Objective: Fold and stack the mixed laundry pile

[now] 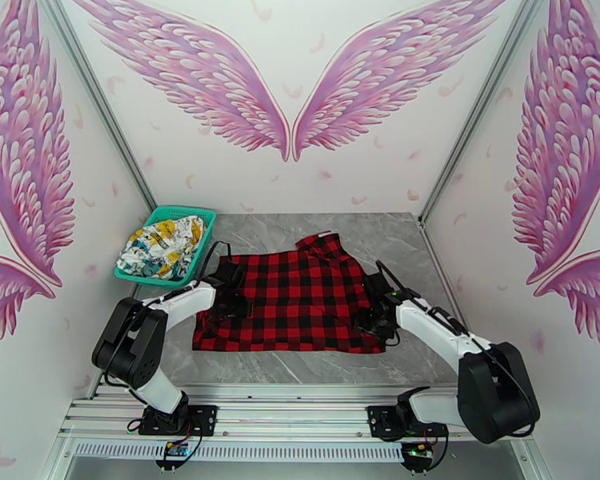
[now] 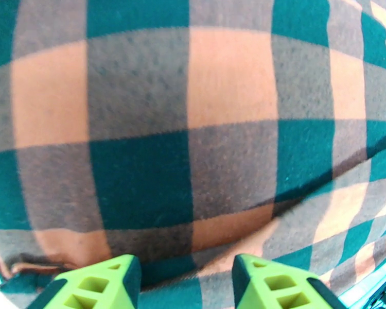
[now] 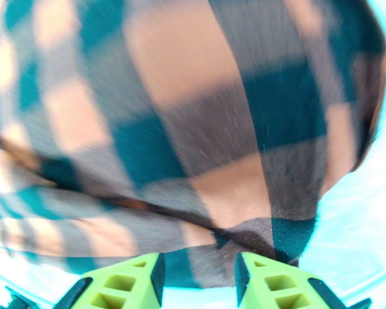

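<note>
Red plaid garment (image 1: 292, 306), one, white garment (image 1: 162, 248), one

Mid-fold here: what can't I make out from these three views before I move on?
- Grip: left pincer and right pincer stand fingers apart at the plaid garment, but each wrist view's bottom edge cuts the fingers; pinching cloth or not, unclear.
- Top view: the left arm and right arm cover the pincers' tips.
- Right wrist view: motion blur smears the folds.
- In the basket, the printed garment: bunched, too small to identify.
</note>
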Robot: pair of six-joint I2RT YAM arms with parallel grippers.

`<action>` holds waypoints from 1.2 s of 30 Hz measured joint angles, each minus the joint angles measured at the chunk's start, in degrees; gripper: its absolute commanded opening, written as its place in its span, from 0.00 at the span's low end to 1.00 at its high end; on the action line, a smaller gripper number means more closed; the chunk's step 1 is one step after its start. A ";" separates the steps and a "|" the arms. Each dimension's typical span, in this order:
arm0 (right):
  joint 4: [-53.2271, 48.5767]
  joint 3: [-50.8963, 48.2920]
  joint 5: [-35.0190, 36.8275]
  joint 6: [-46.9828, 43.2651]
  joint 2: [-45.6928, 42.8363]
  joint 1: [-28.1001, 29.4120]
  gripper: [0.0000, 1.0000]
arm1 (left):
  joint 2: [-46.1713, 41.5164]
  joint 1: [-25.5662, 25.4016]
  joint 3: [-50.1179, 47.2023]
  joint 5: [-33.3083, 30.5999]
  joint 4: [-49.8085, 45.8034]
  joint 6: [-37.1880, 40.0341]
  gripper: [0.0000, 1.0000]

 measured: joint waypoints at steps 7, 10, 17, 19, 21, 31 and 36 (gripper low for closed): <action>6.36 16.24 -0.11 -3.37 17.40 -2.14 0.43 | 11.65 0.87 18.34 -0.31 0.94 3.02 0.53; 8.76 17.97 -1.05 -3.87 25.97 -5.46 0.42 | 17.11 1.53 21.68 -0.33 1.31 3.74 0.52; 8.41 16.96 -1.29 -5.27 29.00 -13.29 0.46 | 21.81 2.14 22.05 -0.24 1.29 3.85 0.52; 8.07 15.65 -0.66 -5.49 28.59 -15.13 0.47 | 21.84 2.08 22.08 0.00 1.79 3.50 0.53; 7.72 14.91 0.92 -5.97 27.67 -16.31 0.47 | 21.84 1.88 22.05 0.52 2.49 2.82 0.53; 2.99 15.54 2.93 -8.09 22.75 -19.43 0.52 | 21.84 1.60 26.25 1.22 0.72 2.89 0.56; 4.48 24.09 -2.21 -12.09 23.12 -19.06 0.59 | 23.67 4.13 35.36 0.00 -0.33 4.85 0.60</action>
